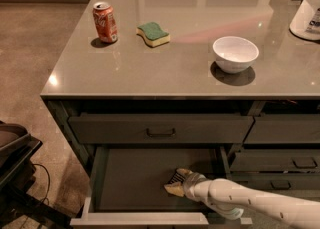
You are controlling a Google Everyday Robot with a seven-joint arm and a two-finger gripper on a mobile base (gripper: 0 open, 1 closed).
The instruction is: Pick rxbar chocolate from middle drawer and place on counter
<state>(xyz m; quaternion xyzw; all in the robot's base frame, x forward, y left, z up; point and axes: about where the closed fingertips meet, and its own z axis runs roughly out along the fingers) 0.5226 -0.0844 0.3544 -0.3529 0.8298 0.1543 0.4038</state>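
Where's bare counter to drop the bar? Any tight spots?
Widest bare counter: the front strip between the can, sponge, bowl and the front edge. Also open behind the sponge. Tightest at the left, between can and sponge. End effector sits in the middle drawer, right of centre; drawer floor left of it is bare.
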